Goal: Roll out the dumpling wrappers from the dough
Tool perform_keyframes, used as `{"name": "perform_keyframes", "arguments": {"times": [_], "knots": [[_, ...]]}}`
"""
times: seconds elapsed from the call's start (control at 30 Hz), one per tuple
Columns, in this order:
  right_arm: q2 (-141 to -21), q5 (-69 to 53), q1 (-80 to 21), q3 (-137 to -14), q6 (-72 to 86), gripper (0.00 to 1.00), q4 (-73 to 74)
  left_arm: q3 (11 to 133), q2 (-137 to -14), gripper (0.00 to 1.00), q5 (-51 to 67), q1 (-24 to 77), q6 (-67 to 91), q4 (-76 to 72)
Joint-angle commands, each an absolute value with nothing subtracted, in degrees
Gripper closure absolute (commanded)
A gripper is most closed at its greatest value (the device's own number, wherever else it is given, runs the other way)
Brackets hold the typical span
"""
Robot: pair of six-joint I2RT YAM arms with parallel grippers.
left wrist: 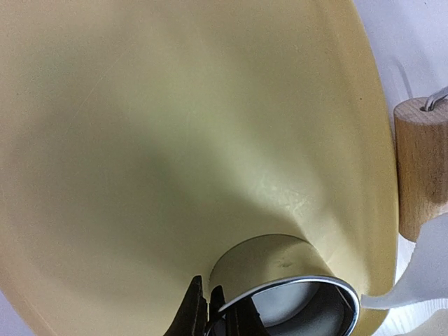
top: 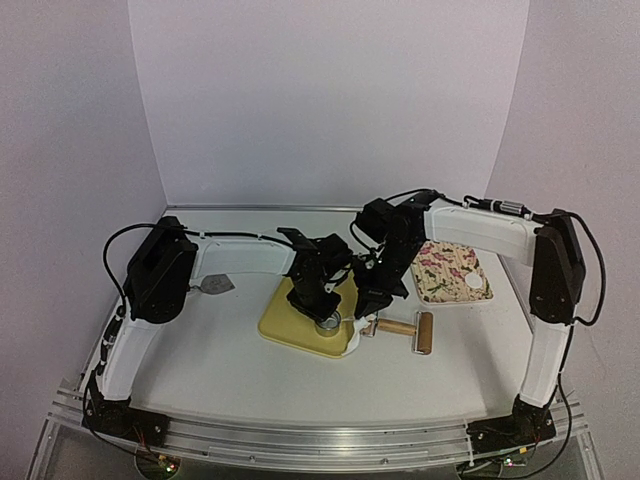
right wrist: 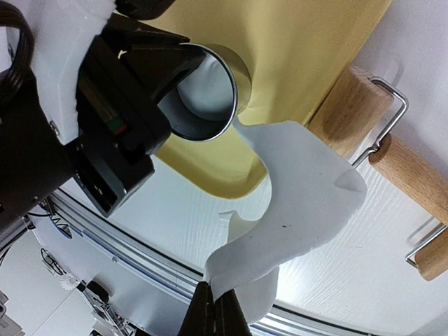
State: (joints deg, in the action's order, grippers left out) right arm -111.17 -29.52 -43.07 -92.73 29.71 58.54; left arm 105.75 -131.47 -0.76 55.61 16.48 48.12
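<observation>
The yellow board (top: 290,325) lies at the table's middle. The shiny ring cutter (top: 328,324) stands on its near right part. My left gripper (top: 320,314) is shut on the cutter's rim (left wrist: 294,290); its fingertips (left wrist: 198,313) pinch the wall. Something pale shows inside the ring; I cannot tell if it is a disc. My right gripper (right wrist: 213,311) is shut on a leftover white dough sheet (right wrist: 301,203) and holds it lifted, its far end still by the cutter (right wrist: 206,94). One dumpling wrapper (top: 474,281) lies on the floral tray (top: 440,262).
The wooden rolling pin (top: 412,330) lies right of the board, close under the hanging dough, and shows in the right wrist view (right wrist: 350,112). A small grey object (top: 216,285) lies at the left. Both arms crowd over the board's right half.
</observation>
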Motion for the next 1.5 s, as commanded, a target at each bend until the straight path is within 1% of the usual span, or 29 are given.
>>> {"name": "perform_keyframes", "arguments": {"times": [0.0,0.03,0.13,0.23,0.37,0.47,0.67,0.8,0.87,0.9,0.97,1.0,1.03,1.07,1.13,1.2,1.27,1.33,1.4,1.47], "knots": [[-106.0,-27.9,-43.4,-93.8,31.2,1.00,60.5,107.6,-133.0,0.91,-2.6,55.9,17.2,50.0],[-105.7,-25.7,-43.4,-94.4,31.2,1.00,60.8,107.2,-132.3,0.89,-2.5,55.9,17.5,49.4],[-105.0,-18.1,-43.2,-98.5,31.4,1.00,63.0,104.9,-129.3,0.74,-0.9,55.9,18.1,45.7],[-105.7,-14.4,-41.0,-102.0,31.4,1.00,64.1,104.2,-127.3,0.65,-0.2,55.8,19.0,43.2],[-109.1,-15.7,-36.9,-107.0,28.4,1.00,64.2,103.9,-125.3,0.53,1.7,55.8,21.0,41.8],[-113.2,-17.4,-35.6,-113.9,25.4,1.00,64.2,103.0,-123.1,0.43,0.8,55.7,22.5,41.4],[-125.5,-22.0,-34.0,-127.5,21.3,1.00,64.5,96.3,-114.3,0.30,-1.1,54.6,26.7,37.7],[-132.6,-22.6,-34.0,-132.7,20.4,1.00,64.5,90.7,-109.1,0.26,1.2,52.7,29.9,35.8],[-135.0,-23.3,-34.0,-134.2,19.8,0.95,64.5,88.2,-107.4,0.26,3.9,51.3,31.1,35.0],[-136.0,-23.9,-34.0,-134.9,19.4,0.88,64.5,87.0,-106.5,0.25,5.0,50.6,31.6,34.5],[-137.1,-24.1,-34.0,-136.0,18.8,0.62,64.6,84.6,-105.3,0.24,7.9,49.0,32.3,33.0],[-136.8,-23.6,-34.0,-136.0,18.4,0.51,64.6,83.8,-104.8,0.24,9.4,48.3,32.6,32.3],[-136.1,-22.5,-34.0,-135.6,17.9,0.44,64.6,83.1,-104.6,0.23,11.1,47.6,33.0,31.7],[-134.8,-21.1,-34.0,-134.7,17.2,0.40,64.7,82.6,-104.4,0.23,12.4,47.1,33.3,31.2],[-131.5,-17.7,-34.0,-131.9,15.7,0.36,64.8,81.7,-104.1,0.22,14.2,46.3,33.8,29.9],[-127.3,-13.8,-34.5,-128.0,13.3,0.35,64.7,81.0,-103.9,0.22,15.1,45.7,34.2,28.7],[-123.0,-13.1,-34.9,-123.5,11.2,0.33,64.1,80.5,-103.9,0.21,16.1,45.2,34.6,27.6],[-120.7,-14.8,-35.7,-121.1,8.9,0.32,64.0,80.2,-104.2,0.21,16.6,44.9,34.6,27.2],[-119.6,-19.9,-36.9,-119.7,5.5,0.31,62.9,80.2,-104.4,0.21,16.6,44.7,34.2,27.0],[-119.9,-25.5,-37.3,-119.2,5.3,0.31,59.8,79.3,-104.0,0.21,17.1,44.6,33.3,25.0]]}}
